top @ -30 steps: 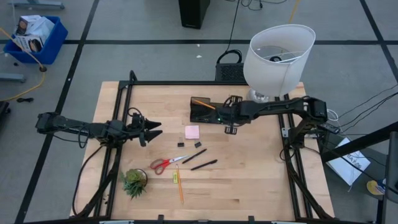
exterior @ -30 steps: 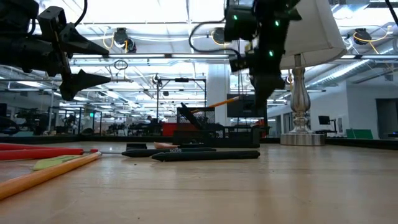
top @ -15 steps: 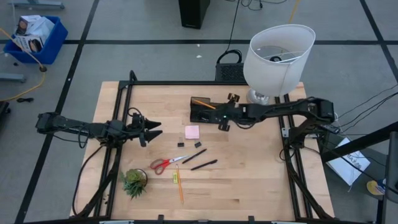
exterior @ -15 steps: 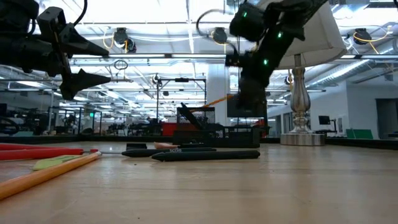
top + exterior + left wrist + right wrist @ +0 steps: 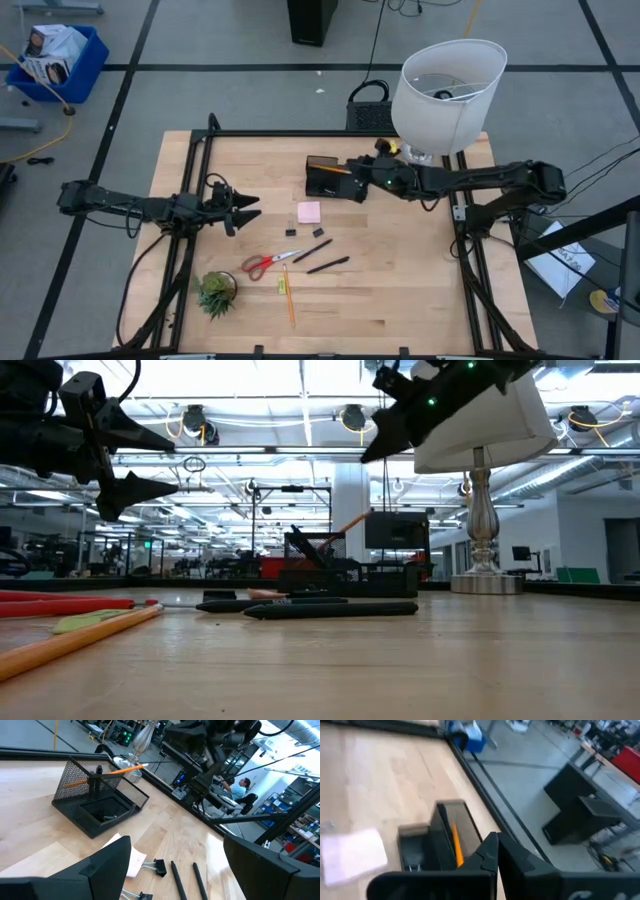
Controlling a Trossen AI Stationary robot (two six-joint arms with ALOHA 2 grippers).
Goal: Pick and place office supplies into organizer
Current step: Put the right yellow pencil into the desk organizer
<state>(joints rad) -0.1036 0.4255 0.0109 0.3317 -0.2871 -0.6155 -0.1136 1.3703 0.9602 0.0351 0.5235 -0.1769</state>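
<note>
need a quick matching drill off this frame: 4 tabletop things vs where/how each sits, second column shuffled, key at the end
Things:
1. pencil
2. sticky-note pad
3. scissors
4. potted plant

Places:
A. flat on the wood just in front of the organizer
B. near the table's front-left corner
C. leaning inside the organizer
D. between the plant and the two black pens

Pairs: 1-C, 2-A, 3-D, 4-B

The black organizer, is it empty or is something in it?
Not empty: an orange pencil leans out of the organizer, and small dark clips lie in its front tray.
</note>
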